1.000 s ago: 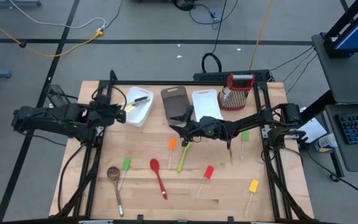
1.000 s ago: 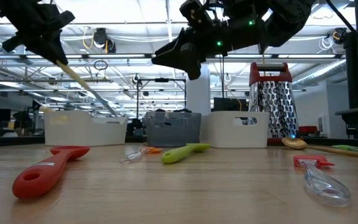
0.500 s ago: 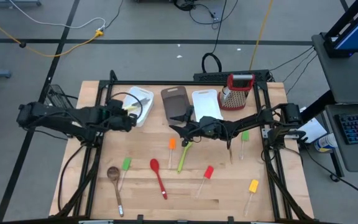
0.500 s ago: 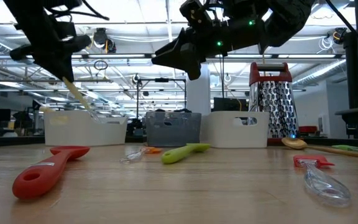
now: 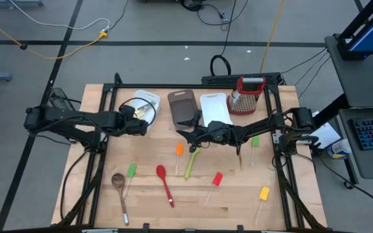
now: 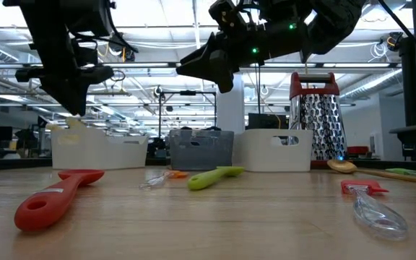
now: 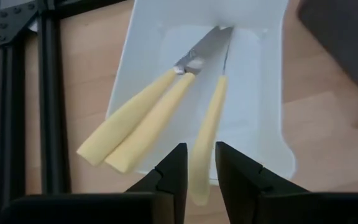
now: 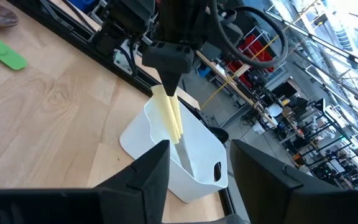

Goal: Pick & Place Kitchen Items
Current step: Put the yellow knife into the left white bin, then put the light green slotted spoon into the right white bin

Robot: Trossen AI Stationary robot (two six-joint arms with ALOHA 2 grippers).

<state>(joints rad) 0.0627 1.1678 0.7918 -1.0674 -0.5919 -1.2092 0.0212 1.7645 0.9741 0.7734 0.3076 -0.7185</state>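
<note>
Apparently unlabelled cream-handled knives

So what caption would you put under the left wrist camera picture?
Left gripper over the white tub, a third cream-handled knife between its fingers beside two already inside.

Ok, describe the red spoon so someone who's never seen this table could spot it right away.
Start at the wooden table and look at its front half, left of centre. The red spoon lies between the green-headed spatula and the red-headed spatula. It alone is red from bowl to handle.
</note>
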